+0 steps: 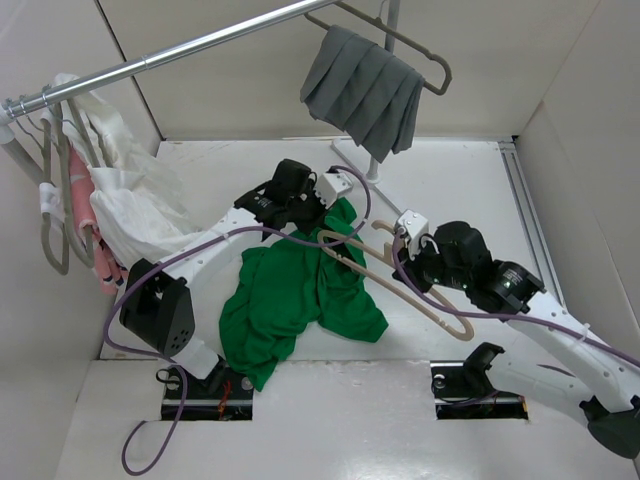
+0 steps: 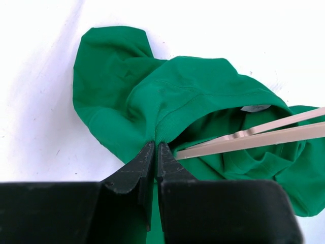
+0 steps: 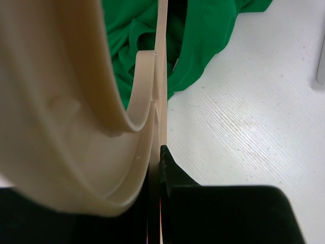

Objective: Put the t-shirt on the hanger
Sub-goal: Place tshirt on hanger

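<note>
The bright green t-shirt lies crumpled on the white table. My left gripper is shut on its ribbed collar and holds the neck opening up; the white label shows inside. My right gripper is shut on the pale beige hanger near its hook. One hanger arm reaches into the neck opening. In the right wrist view the hanger fills the left half, with the t-shirt beyond; only the right finger shows.
A metal rail crosses the back. A grey pleated cloth hangs on a grey hanger. White and pink garments hang at the left. White walls enclose the table.
</note>
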Controlling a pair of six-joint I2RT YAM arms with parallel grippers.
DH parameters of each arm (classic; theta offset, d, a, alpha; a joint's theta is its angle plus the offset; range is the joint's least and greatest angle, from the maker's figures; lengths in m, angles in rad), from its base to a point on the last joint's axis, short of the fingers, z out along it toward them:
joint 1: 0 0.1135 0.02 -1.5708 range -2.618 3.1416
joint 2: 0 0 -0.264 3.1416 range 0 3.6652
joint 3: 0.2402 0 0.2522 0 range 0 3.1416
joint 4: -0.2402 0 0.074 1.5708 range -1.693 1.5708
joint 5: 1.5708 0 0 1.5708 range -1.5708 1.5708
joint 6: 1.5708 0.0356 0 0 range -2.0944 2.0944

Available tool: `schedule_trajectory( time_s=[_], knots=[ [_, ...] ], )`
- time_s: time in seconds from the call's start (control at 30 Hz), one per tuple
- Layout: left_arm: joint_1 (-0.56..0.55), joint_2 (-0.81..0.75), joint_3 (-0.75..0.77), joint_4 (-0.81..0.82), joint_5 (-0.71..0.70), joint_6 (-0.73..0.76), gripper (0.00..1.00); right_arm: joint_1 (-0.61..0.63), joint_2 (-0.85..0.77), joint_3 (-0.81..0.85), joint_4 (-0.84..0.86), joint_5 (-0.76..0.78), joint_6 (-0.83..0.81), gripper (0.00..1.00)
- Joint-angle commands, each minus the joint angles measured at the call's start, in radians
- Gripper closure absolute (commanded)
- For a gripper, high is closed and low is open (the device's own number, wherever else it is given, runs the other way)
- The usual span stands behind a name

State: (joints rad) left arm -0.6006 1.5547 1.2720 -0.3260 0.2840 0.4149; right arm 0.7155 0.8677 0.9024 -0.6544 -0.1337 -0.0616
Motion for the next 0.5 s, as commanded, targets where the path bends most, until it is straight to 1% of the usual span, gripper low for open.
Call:
schedule_trajectory(
  time_s=[0.0,0.03,0.1,0.23,0.3,0.37,0.47],
  knots=[
    [-0.005,-0.041,0.000,0.012,-0.003,0.022,1.00,0.015,-0.027,0.018,0.021,0.029,0.020,1.00],
    [-0.030,-0.041,0.000,0.002,-0.012,0.022,1.00,0.015,-0.027,0.018,0.012,0.039,0.020,1.00],
    [-0.039,-0.041,0.000,0.002,-0.023,0.047,1.00,0.015,-0.018,0.062,-0.040,0.051,0.000,1.00],
    [-0.039,-0.029,-0.013,0.002,-0.046,0.047,1.00,0.015,-0.038,0.142,-0.102,0.075,-0.014,1.00],
    [-0.039,-0.028,-0.013,0.002,-0.046,0.047,1.00,0.015,-0.038,0.151,-0.114,0.075,-0.014,1.00],
    [-0.039,-0.028,-0.003,0.011,-0.034,0.047,1.00,0.024,-0.038,0.126,-0.114,0.065,-0.014,1.00],
    [-0.039,-0.019,0.016,0.012,-0.025,0.038,1.00,0.024,-0.038,0.089,-0.076,0.056,-0.003,1.00]
  ],
)
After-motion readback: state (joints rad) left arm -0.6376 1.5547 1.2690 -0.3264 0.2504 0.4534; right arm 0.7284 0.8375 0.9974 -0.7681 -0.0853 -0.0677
